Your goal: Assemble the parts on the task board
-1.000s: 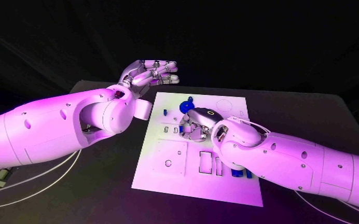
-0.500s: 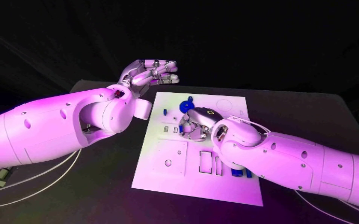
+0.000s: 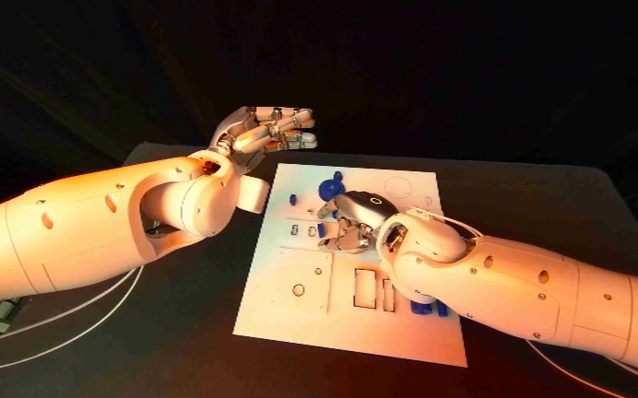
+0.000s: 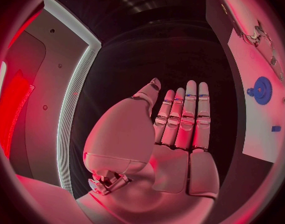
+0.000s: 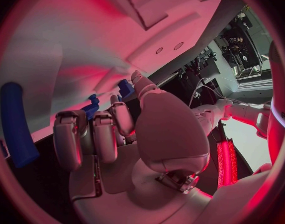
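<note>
The white task board (image 3: 313, 310) lies in the middle of the black table. My right hand (image 3: 348, 223) hovers low over the board's middle, fingers curled. In the right wrist view its fingertips (image 5: 120, 115) and thumb stand open round a small blue part (image 5: 90, 107) on the board. A blue gear (image 3: 330, 188) stands on the board just beyond that hand; it also shows as the gear (image 4: 261, 89) in the left wrist view. My left hand (image 3: 266, 131) hovers high near the board's far left corner. Its fingers (image 4: 191, 112) are stretched out side by side and hold nothing.
A long blue piece (image 5: 18, 124) lies on the board beside my right hand. More blue parts (image 3: 423, 307) sit at the board's right edge under my right forearm. A tiny blue piece (image 3: 292, 200) stands near the board's left edge. White cables (image 3: 66, 320) trail at the near left.
</note>
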Motion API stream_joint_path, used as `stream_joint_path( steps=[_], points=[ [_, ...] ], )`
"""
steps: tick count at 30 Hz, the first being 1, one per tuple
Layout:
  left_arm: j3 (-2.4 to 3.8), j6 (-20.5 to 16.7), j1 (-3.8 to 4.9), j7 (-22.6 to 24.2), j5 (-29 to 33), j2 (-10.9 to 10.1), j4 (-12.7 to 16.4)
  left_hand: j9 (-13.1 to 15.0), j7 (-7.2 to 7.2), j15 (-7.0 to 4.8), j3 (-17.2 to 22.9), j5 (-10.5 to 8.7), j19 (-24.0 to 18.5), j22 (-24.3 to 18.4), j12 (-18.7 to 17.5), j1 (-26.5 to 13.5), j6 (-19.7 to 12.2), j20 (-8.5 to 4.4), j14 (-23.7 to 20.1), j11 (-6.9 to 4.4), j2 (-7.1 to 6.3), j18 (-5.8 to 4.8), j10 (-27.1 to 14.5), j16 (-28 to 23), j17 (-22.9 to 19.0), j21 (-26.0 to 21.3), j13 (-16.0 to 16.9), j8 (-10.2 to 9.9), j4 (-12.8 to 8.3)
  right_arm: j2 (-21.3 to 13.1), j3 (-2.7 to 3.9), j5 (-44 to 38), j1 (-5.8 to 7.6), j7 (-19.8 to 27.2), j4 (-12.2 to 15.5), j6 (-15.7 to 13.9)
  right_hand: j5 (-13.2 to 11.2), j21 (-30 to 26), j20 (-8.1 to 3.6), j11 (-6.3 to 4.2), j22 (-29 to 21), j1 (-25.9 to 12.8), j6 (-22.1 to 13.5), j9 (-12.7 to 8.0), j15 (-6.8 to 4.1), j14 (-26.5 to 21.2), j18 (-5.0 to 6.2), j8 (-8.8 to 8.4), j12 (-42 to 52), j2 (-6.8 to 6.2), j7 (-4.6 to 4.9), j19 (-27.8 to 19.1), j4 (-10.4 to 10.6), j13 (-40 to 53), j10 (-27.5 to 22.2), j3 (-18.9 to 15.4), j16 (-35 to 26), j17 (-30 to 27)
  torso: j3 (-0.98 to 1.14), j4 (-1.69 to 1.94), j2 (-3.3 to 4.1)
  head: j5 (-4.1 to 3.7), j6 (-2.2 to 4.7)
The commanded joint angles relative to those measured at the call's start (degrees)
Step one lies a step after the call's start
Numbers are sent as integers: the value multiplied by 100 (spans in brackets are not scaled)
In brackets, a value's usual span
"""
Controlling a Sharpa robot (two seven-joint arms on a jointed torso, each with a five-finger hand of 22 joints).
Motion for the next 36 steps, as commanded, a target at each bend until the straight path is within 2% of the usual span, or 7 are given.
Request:
stream_joint_path(
  steps=[1, 6, 15, 22, 26, 32, 36],
  points=[
    [2, 126, 1, -47, -14, -2, -17, 2, 15, -15, 41, 27, -15, -3, 1, 8, 9, -10, 0, 14, 38, 79, -36, -11, 14, -12, -1, -37, -15, -101, 4, 19, -2, 164, 135, -496, 46, -39, 69, 11, 1121, 156, -372, -115, 40, 582, 34, -43, -26, -103, 52, 385, 294, 144, -44, -449, 6, 1423, -1, 2, -5, 4, 1],
    [2, 241, 1, -266, -207, -23, -90, 8, -19, -88, 59, 16, 181, 30, 32, -55, 51, -83, 250, -33, 13, 86, 62, 36, 57, 102, 12, -24, 2, -367, 36, 225, 42, 411, 463, -820, 124, -49, 64, 26, 1118, 661, -693, -258, 51, 585, 38, -5, 3, -191, 41, 384, 925, 115, -33, -802, 14, 1435, 0, -13, -18, -1, 29],
    [2, 1142, 2, -1287, -1524, 15, -555, 61, -377, -658, 208, -10, 1617, 398, 402, -170, 424, -753, 2206, -512, -18, 96, 1267, 958, 660, 993, 184, 89, 143, -1330, 108, 2281, 595, 1518, 1044, -199, 271, -1002, -48, -147, 246, 902, 334, -119, -98, 345, 293, 536, -493, 178, -170, -133, 745, -353, -532, -674, -563, 710, -14, -47, -158, -84, 90],
    [1, 2631, 15, -3215, -3102, 115, -889, 174, -577, -839, -399, -69, 2270, 714, 977, -1240, 626, -1020, 2260, -713, -185, 66, 2064, 1241, 1072, 1616, 630, 252, 1128, -2199, 114, 4025, 942, 2033, 1204, -114, 161, -5009, -81, -204, -3062, 910, 621, -217, -151, -1217, 969, 536, -3522, 382, -239, -2010, 708, -3017, -1842, -613, -4586, -2878, -18, -78, -295, -91, 79],
    [1, 3064, 27, -4329, -4090, 259, -1025, 460, -810, -965, -753, -42, 2570, 1140, 2098, -1190, 759, -1209, 2157, -879, -158, 67, 2190, 1352, 1400, 2326, 1567, 723, 1434, -2571, 114, 4716, 1008, 2245, 1219, -222, 251, -6099, -1, -167, -3986, 988, 768, -321, -44, -1194, 1005, 400, -5223, 338, -146, -1934, 820, -4608, -1276, -486, -6167, -3693, 3, -84, -361, -63, 11],
    [0, 3195, 43, -5167, -4979, 479, -1127, 1099, -864, -1103, -1166, -32, 2970, 4095, 4996, -984, 455, -1242, 2079, -957, 47, -325, 1768, 1374, 1800, 4752, 4434, 1588, 1473, -2791, 112, 4992, 1031, 2342, 1191, -272, 276, -6764, 33, -151, -4676, 1018, 912, -399, -5, -865, 984, 292, -6113, 313, -184, -1595, 807, -5454, -757, -428, -7111, -4224, 31, -74, -405, -50, -47],
    [-3, 3268, 55, -5570, -5500, 667, -1205, 1407, -844, -1067, -1336, -19, 3148, 5010, 5314, -846, 154, -1266, 2075, -967, 157, -418, 1509, 1323, 1970, 5410, 4762, 1970, 1414, -2853, 110, 5009, 1037, 2361, 1131, -318, 299, -7103, 37, -142, -5072, 1006, 983, -446, -4, -623, 978, 220, -6509, 302, -173, -1352, 771, -5816, -508, -413, -7578, -4527, 48, -80, -421, -31, -95]
  ],
)
